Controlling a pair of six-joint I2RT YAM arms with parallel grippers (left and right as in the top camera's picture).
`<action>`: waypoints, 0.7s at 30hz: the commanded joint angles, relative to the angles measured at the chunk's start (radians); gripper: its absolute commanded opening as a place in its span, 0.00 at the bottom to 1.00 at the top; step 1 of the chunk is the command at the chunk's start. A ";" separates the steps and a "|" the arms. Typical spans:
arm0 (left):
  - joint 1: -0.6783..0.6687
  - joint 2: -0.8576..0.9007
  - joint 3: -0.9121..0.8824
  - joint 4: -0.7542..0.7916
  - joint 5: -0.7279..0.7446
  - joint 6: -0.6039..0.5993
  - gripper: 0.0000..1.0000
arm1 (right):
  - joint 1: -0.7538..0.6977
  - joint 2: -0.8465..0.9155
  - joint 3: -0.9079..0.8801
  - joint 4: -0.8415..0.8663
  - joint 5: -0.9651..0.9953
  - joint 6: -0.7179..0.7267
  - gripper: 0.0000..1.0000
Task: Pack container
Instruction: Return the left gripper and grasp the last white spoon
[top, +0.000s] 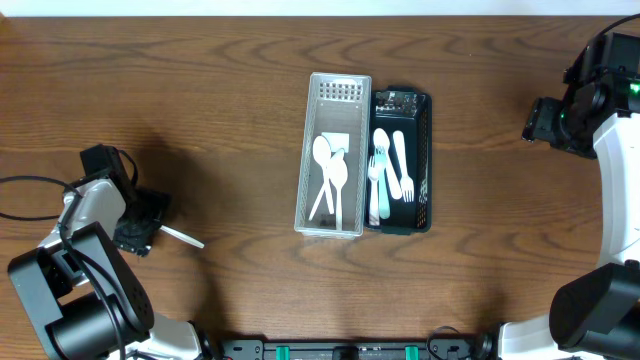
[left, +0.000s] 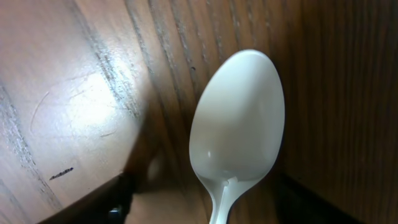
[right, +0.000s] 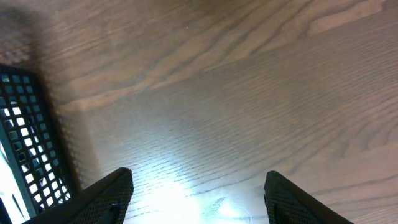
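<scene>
Left tool (top: 140, 222): down low over the desk (top: 200, 100), jaws apart, one dark finger either side of the spoon's neck with a gap showing on both sides (nothing clamped yet, by my reading).
Spoon (left: 239, 118): white plastic, lying right under this tool. The wrist view is filled by its bowl, and the handle runs back between the fingers.
Long axis: from overhead the bowl is hidden beneath the tool and the handle pokes out on the tool's right side, angled a little toward the near edge.
Clear tray (top: 335, 90): to the right of the left tool and well apart from it, long side running away from the robot, with white spoons (top: 330, 175) already lying inside.
Black basket (top: 425, 150): touching the clear tray's far side as seen from the left tool, and it holds forks (top: 390, 170).
Right tool (right: 199, 205): jaws apart on nothing, bare wood below, with the basket's mesh wall just off to its left.
Nearer arm: the left one, clearly. The right tool sits beyond both containers, far from the loose spoon.
Step in hand: I'd call it the pinch on the spoon's neck, then a carry rightward to the clear tray, turning the handle to match that tray's long side.
</scene>
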 joint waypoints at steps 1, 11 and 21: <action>0.000 0.077 -0.044 -0.008 0.063 0.013 0.60 | -0.010 0.005 -0.004 -0.001 0.011 -0.015 0.71; 0.000 0.077 -0.044 -0.050 0.063 0.013 0.32 | -0.010 0.005 -0.004 -0.002 0.011 -0.015 0.71; 0.000 0.077 -0.044 -0.050 0.063 0.014 0.11 | -0.010 0.005 -0.004 -0.004 0.014 -0.015 0.71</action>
